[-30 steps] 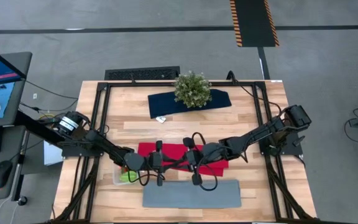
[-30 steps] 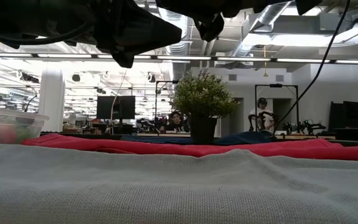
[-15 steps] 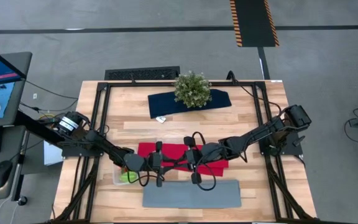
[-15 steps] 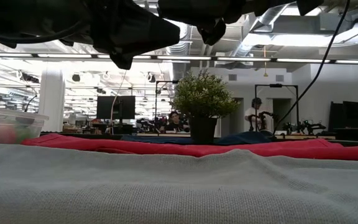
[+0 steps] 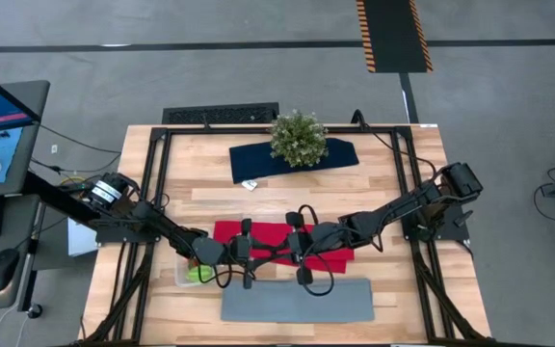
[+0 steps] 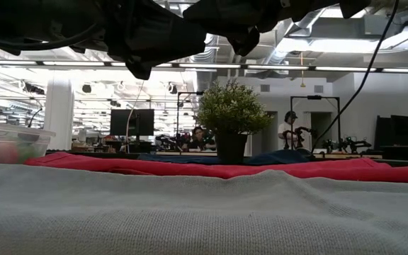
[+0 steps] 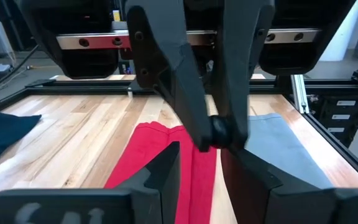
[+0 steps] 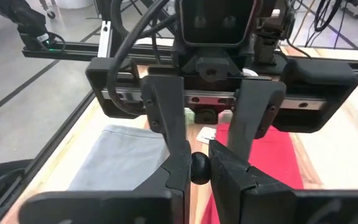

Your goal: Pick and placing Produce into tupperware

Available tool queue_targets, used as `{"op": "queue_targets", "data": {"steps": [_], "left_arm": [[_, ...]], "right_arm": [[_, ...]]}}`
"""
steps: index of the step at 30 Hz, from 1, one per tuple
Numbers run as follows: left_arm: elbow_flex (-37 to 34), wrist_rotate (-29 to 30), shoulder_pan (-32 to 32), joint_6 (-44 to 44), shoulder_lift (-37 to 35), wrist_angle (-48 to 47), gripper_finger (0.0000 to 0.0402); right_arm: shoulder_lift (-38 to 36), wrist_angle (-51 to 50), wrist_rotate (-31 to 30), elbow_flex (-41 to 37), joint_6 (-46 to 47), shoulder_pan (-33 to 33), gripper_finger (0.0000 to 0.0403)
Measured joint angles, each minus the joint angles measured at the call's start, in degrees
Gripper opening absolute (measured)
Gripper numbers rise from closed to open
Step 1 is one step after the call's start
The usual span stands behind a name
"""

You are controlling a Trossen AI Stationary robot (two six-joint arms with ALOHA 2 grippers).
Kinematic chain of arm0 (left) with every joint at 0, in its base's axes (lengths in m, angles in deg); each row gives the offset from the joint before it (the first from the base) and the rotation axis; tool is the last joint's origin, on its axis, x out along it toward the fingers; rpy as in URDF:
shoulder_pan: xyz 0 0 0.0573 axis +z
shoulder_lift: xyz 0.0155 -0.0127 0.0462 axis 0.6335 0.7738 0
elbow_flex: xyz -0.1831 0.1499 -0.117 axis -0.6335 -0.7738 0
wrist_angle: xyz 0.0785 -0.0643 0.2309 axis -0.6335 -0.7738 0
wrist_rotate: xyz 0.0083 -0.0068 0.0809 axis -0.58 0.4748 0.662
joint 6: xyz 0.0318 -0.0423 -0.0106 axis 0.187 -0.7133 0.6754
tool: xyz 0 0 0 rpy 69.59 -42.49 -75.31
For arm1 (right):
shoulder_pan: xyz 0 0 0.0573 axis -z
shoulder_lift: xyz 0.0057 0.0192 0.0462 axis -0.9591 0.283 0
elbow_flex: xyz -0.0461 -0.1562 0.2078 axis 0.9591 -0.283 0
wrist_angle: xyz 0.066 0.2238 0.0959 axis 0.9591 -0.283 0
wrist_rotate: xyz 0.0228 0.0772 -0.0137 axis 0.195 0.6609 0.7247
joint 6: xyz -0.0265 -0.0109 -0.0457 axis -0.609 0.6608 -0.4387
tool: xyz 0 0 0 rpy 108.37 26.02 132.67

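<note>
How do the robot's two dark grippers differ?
The right gripper is shut on a small dark round berry; the left gripper stands open, empty. The left reaches in from the clear plastic tupperware's side, the right from opposite. Both hover over the red cloth.

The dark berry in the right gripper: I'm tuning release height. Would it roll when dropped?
Probably: the dark berry looks round and smooth, so it could roll on landing. The right gripper pinches it at two small spots, so it may slip. Being tiny, it is likely light.
</note>
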Motion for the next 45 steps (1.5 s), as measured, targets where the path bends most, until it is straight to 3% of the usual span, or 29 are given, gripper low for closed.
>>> {"op": "queue_targets", "data": {"steps": [32, 45], "left_arm": [[0.00, 0.35, 0.02, 0.11, -0.09, 0.20, 0.0107], [-0.02, 0.13, 0.00, 0.20, -0.09, 0.44, 0.0107]], "right_arm": [[-0.02, -0.63, 0.26, -0.01, 0.61, 0.00, 0.0067], [-0.02, -0.68, 1.49, -0.01, 0.77, 0.00, 0.0110]]}}
